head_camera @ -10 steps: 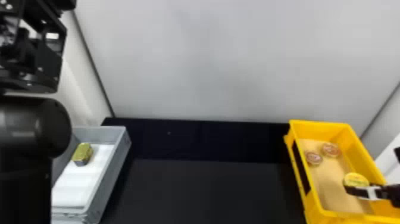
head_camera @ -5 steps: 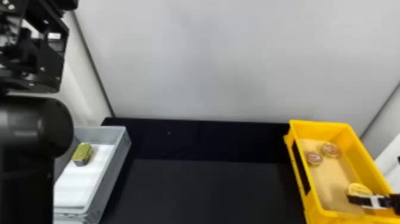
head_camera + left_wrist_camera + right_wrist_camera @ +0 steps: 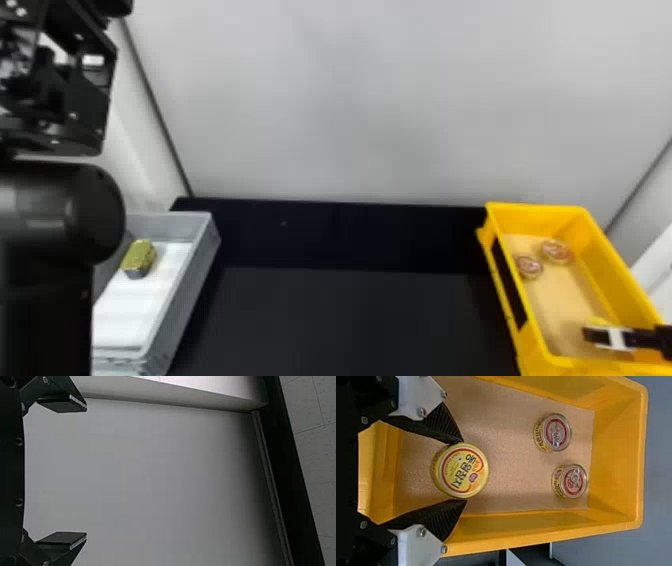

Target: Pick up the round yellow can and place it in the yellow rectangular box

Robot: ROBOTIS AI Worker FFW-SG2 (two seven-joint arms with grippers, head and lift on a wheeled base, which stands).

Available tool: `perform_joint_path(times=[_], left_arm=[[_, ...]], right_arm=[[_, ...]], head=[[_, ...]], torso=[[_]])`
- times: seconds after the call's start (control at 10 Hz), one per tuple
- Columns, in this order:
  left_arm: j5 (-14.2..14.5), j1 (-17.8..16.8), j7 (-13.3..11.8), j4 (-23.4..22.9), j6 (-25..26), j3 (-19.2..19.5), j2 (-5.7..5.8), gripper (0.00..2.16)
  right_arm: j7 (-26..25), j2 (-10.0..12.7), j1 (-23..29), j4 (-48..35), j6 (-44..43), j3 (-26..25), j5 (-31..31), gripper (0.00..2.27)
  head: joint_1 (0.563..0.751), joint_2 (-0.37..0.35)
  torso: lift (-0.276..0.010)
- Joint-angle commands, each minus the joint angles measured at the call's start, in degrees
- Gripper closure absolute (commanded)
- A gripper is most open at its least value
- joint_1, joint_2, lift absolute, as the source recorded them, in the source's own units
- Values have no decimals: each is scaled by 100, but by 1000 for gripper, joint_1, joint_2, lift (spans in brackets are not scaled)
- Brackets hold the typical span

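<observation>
- Status: round yellow can (image 3: pixel 459 473) is inside the yellow rectangular box (image 3: pixel 537 220), toward its near edge. Looks upright, at or just about on the box floor. Pick done; placing nearly done, my read.
- Right gripper (image 3: pixel 464 471): fingers part-open at can width, one each side, tips at the can's sides. Reads as having hold of it; release not done.
- Left gripper (image 3: pixel 86 471): parked up on the left, fingers wide, nothing between.
- Box sits at the right end of the black desk (image 3: pixel 350 320); two small cans (image 3: pixel 556 433) (image 3: pixel 573 481) near its far edge, well apart from the yellow one.
- Grey bin (image 3: pixel 187 295) at the desk's left end, gold tin (image 3: pixel 139 256) inside.
- Left to do: confirm seated, open, lift straight out. Watch for dragging the can or clipping the box wall.
</observation>
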Motion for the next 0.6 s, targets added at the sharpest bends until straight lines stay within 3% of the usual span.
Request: perform_joint_path(times=[0.0,0.3,0.5], left_arm=[[0,9,0,13,0,0,-8,140],[0,18,0,13,-18,18,1,140],[0,61,0,4,-18,62,1,140]], right_arm=[[-72,1,0,11,-45,17,-204,59],[-116,1,0,-209,-159,167,-459,76],[-248,10,97,-1475,219,413,-485,96]], head=[[663,54],[663,54],[663,54]], torso=[[10],[10],[10]])
